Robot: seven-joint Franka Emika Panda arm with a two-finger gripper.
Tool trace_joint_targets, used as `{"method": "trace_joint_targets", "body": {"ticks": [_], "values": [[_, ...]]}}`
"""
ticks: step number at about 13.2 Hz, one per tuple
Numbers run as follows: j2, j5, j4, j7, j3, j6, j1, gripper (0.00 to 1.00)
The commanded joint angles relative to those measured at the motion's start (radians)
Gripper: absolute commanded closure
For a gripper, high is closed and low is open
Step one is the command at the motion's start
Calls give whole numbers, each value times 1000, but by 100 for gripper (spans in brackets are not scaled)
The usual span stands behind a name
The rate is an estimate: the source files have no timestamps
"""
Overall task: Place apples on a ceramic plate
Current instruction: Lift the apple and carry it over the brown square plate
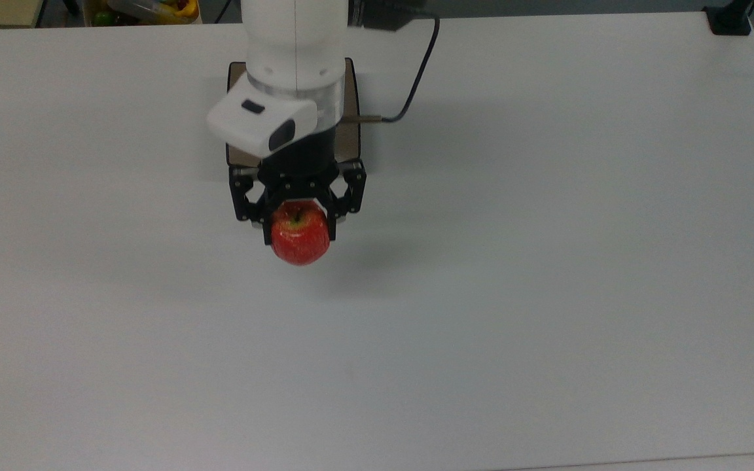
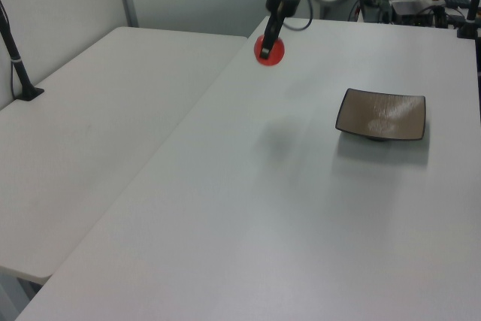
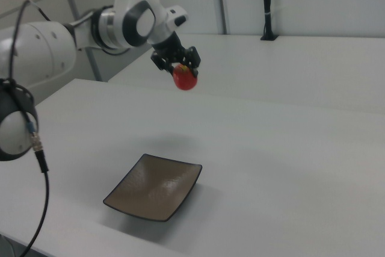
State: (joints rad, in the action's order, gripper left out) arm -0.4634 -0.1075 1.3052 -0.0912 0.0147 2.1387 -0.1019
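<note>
A small red apple (image 1: 300, 241) with a yellow-green patch at its stem hangs high above the white table, and my gripper (image 1: 298, 226) is shut on it. The apple (image 2: 269, 49) casts a shadow on the table well below it in the left view. In the right view the apple (image 3: 184, 77) sits between the black fingers of the gripper (image 3: 182, 71). The square brown plate (image 2: 381, 114) with a black rim rests on the table, apart from the apple. In the top view the plate (image 1: 352, 124) is mostly hidden under my arm. The plate (image 3: 155, 186) has nothing on it.
A second white table (image 2: 90, 125) adjoins the left view's left side. A black post base (image 1: 729, 21) stands at the top view's far right corner. A box of colourful items (image 1: 144, 10) lies beyond the table's far edge. A black cable (image 1: 416, 72) trails from the wrist.
</note>
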Motion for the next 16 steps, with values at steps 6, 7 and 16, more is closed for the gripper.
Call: {"method": "trace_joint_targets", "body": {"ticks": [6, 7, 16], "values": [[507, 104, 407, -33, -7, -318, -2, 91], [543, 106, 451, -35, -5, -341, -2, 91], [612, 94, 862, -194, -2, -151, 77, 90]]}}
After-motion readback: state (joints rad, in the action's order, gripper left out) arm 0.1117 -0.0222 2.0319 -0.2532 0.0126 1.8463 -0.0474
